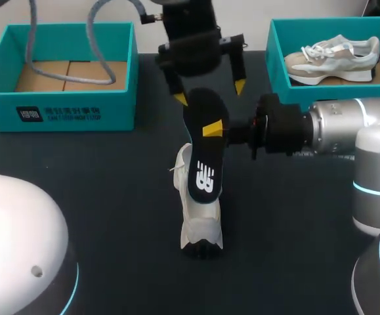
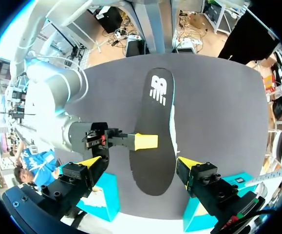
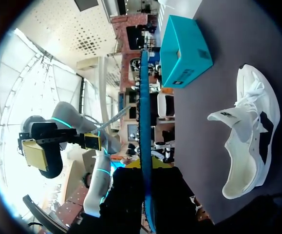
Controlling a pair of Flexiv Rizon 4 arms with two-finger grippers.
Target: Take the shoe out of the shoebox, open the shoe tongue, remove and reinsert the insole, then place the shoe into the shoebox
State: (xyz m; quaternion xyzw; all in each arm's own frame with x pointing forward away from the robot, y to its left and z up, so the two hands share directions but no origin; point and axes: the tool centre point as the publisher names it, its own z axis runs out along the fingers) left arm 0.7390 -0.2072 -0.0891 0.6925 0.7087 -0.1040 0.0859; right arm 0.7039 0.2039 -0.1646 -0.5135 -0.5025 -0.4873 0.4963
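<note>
My right gripper (image 1: 213,128) comes in from the right and is shut on the edge of a black insole (image 1: 203,161) with a white logo, holding it in the air above the table. Under the insole a white shoe (image 1: 200,220) lies on the dark table, its opening showing in the right wrist view (image 3: 250,141). My left gripper (image 1: 209,92) hangs open over the insole's far end, one yellow tip on each side, touching nothing. In the left wrist view the insole (image 2: 155,112) runs between the left gripper's (image 2: 140,163) open fingers, and the right gripper (image 2: 145,141) pinches its side.
A teal shoebox (image 1: 58,108) with only a cardboard floor stands at the back left, with a grey cable looping over it. A second teal box (image 1: 278,75) at the back right holds another pale shoe (image 1: 334,58). My right arm (image 1: 347,131) lies across the right side.
</note>
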